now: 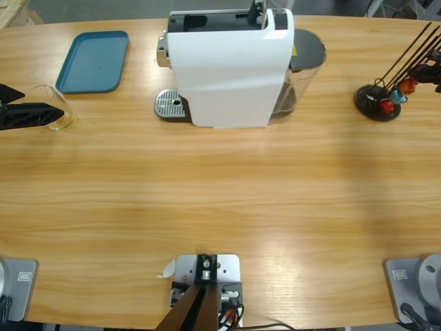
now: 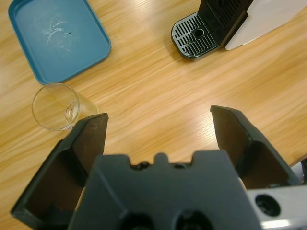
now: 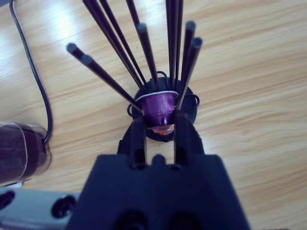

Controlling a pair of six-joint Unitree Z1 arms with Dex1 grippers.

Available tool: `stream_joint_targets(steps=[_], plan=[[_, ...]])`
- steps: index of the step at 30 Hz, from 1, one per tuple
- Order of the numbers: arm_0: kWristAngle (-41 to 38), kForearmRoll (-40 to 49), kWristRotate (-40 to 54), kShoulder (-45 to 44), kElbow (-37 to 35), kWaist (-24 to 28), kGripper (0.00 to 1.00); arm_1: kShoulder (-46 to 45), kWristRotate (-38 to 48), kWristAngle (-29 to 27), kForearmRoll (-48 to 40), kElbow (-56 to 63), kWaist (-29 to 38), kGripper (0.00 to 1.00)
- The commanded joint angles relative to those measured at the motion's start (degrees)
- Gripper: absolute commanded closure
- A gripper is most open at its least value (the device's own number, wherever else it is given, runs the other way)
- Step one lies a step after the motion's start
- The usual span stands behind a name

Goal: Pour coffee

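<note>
No coffee shows in any view. An empty clear glass tumbler (image 1: pixel 56 107) (image 2: pixel 54 107) stands near the table's left edge. My left gripper (image 1: pixel 38 102) (image 2: pixel 158 117) hovers open beside it; the glass lies just outside one jaw, not between them. The white coffee machine (image 1: pixel 231 65) stands at the back middle, with its metal drip grate (image 1: pixel 172 105) (image 2: pixel 195 37) bare. At the far right, my right gripper (image 3: pixel 160 122) is shut on a purple capsule (image 3: pixel 159 108) that hangs in the black rod capsule rack (image 1: pixel 377 100).
A blue tray (image 1: pixel 94 61) (image 2: pixel 53 36) lies at the back left, behind the glass. Red and orange capsules (image 1: pixel 398 93) hang in the rack. The machine's dark water tank (image 1: pixel 306 65) (image 3: pixel 19 153) and a black cable (image 3: pixel 33 81) sit left of the rack.
</note>
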Motion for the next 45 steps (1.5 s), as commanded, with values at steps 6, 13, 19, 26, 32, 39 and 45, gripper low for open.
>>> stream_joint_targets(steps=[6, 13, 19, 26, 32, 39, 45], plan=[[0.78, -2.00, -0.24, 1.99, 3.00, -0.71, 0.064, -4.45, -1.60, -0.15, 3.67, -2.62, -0.61, 0.915], [0.78, -3.85, -0.10, 3.00, 4.08, -0.66, 0.059, -5.50, -1.88, -0.24, 8.29, -6.66, -0.61, 0.919], [0.78, -4.27, -0.01, 3.31, 4.25, -0.69, 0.059, -6.29, -1.88, -0.50, 12.42, -10.82, -0.61, 0.920], [0.78, -4.43, 0.03, 3.26, 4.34, -0.68, 0.059, -8.91, -1.88, -0.82, 18.17, -14.27, -0.61, 0.919], [0.78, -4.57, 0.03, 3.30, 4.43, -0.66, 0.059, -10.21, -4.02, -1.30, 24.76, -19.97, -0.50, 0.919], [0.78, -4.85, 0.03, 3.31, 4.60, -0.69, 0.064, -8.47, -12.90, 0.36, 33.20, -30.79, 11.82, 0.915], [0.78, -5.01, -0.06, 2.84, 4.74, -0.71, 0.064, -7.63, -22.11, 10.24, 37.77, -34.99, 26.36, 0.914]])
